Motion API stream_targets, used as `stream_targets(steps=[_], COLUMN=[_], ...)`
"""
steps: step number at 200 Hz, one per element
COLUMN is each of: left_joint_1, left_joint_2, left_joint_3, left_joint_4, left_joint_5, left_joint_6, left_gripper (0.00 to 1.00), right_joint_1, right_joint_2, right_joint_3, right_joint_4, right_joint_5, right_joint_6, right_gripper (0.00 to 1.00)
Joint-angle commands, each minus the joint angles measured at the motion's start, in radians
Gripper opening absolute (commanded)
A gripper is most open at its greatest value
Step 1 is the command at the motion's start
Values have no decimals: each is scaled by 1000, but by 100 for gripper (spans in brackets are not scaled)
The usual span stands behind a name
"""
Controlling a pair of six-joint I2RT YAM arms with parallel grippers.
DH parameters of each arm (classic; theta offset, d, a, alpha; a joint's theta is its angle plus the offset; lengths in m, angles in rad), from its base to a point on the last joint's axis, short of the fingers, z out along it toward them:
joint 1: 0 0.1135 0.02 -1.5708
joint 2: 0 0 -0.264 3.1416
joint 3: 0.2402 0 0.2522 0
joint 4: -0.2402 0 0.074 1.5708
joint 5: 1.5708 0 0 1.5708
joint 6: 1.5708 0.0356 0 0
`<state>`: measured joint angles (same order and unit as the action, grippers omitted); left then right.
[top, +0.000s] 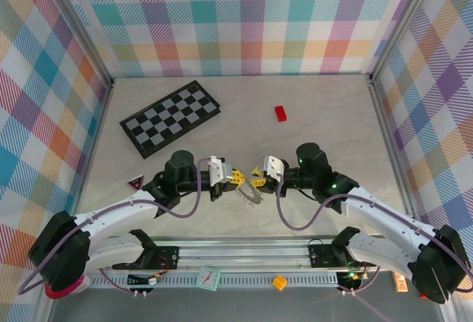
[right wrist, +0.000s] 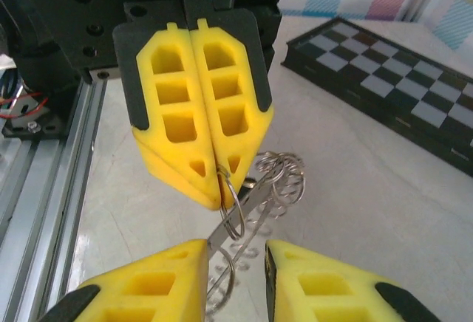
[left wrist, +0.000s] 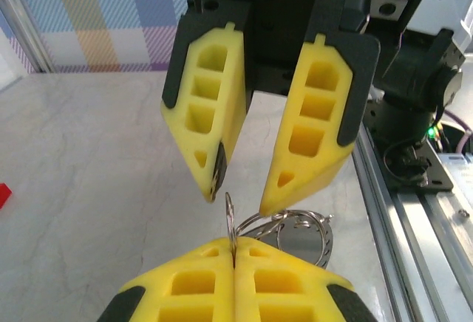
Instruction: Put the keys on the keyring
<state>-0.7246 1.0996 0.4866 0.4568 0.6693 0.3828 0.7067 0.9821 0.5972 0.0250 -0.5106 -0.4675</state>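
The keyring (top: 250, 193) is a silvery metal ring carrying several small wire loops, held up well above the table between the two arms. My left gripper (left wrist: 235, 247) is shut on one small wire ring (left wrist: 230, 215) that hangs on the keyring (left wrist: 319, 237). My right gripper (right wrist: 236, 252) faces it, open, its fingers either side of the keyring's flat band (right wrist: 259, 199). From above, the left gripper (top: 238, 177) and right gripper (top: 256, 175) nearly touch tip to tip. The keys are hidden.
A folded chessboard (top: 170, 117) lies at the back left. A small red block (top: 281, 113) sits behind the grippers, and a red triangular piece (top: 134, 182) lies by the left arm. The metal base rail (top: 236, 252) runs along the near edge.
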Motion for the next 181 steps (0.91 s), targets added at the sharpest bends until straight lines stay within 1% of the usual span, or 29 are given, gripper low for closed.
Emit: stream_targets(steps=[1, 35, 68, 116, 122, 135, 141, 149, 156, 181], left_joint_1=[-9, -8, -8, -8, -9, -8, -9, -8, -8, -8], left_joint_2=[-33, -28, -20, -11, -11, -8, -10, -12, -14, -30], left_joint_3=[-15, -29, -34, -40, -40, -40, -38, -36, -33, -3], left_joint_4=[131, 185, 213, 218, 216, 205, 197, 185, 175, 73], left_joint_5=[50, 57, 68, 69, 68, 58, 50, 35, 21, -5], left_joint_6=[-48, -78, -92, -94, -94, -92, -90, -90, -86, -49], left_gripper=[0, 0, 0, 0, 0, 0, 0, 6, 10, 13], right_joint_1=[-1, -3, -1, -1, -1, -1, -1, -1, -2, -1], right_joint_2=[14, 35, 44, 42, 40, 37, 36, 36, 36, 45], right_joint_3=[-5, 3, 10, 11, 11, 17, 22, 32, 42, 93], right_joint_4=[99, 118, 129, 149, 146, 133, 117, 87, 58, -77], right_joint_5=[-65, -97, -117, -132, -132, -133, -134, -131, -126, -88], right_joint_6=[41, 55, 67, 78, 77, 67, 59, 45, 31, -28], right_gripper=[25, 22, 14, 13, 11, 0, 0, 0, 0, 0])
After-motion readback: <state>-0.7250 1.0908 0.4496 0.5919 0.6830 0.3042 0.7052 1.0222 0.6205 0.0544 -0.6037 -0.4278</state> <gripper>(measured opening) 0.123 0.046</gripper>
